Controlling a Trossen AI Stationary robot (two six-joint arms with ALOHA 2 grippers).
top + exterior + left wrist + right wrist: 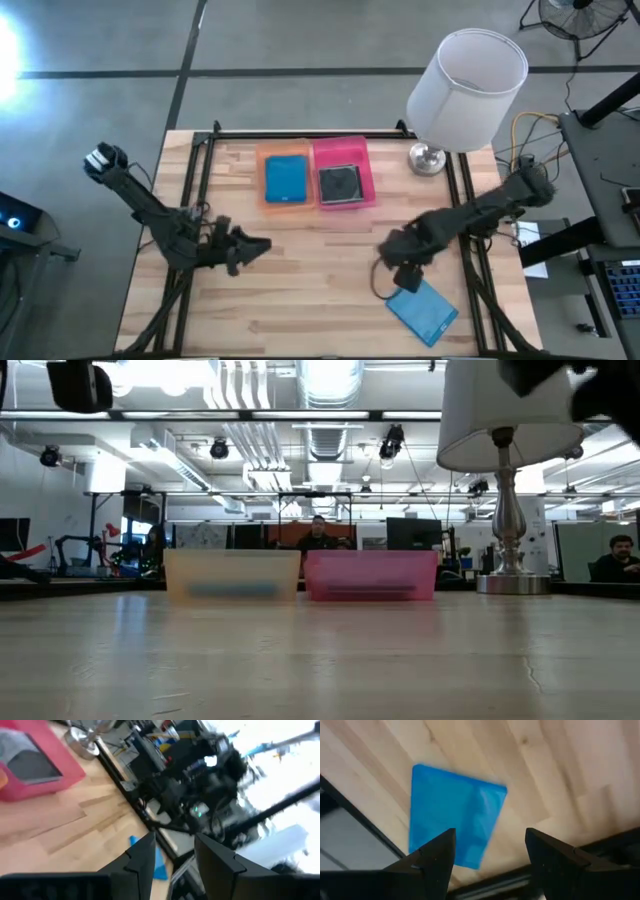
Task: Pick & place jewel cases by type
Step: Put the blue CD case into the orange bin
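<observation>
- Table (300,290): pale wood planks carrying both arms, two trays and a lamp (465,85) at the far right corner.
- Left arm: it is moving at the table's left side, left gripper (250,247) pointing toward the middle; the left wrist view shows its fingers (142,860) spread and holding nothing.
- Right gripper (402,268): it hovers above the near right part of the table, fingers (432,855) spread wide and empty, looking down on the loose case.
- Orange tray (268,195) and pink tray (365,190): side by side at the far middle; the orange holds a blue case (286,178), the pink a dark case (341,184).
- Loose blue jewel case (424,311): flat on the wood near the front right edge, turned at an angle.
- Step in hand, as judged: grasping this case. The wrist should turn to match its skew, descend straight, close across opposite edges, then carry it to the orange tray.
</observation>
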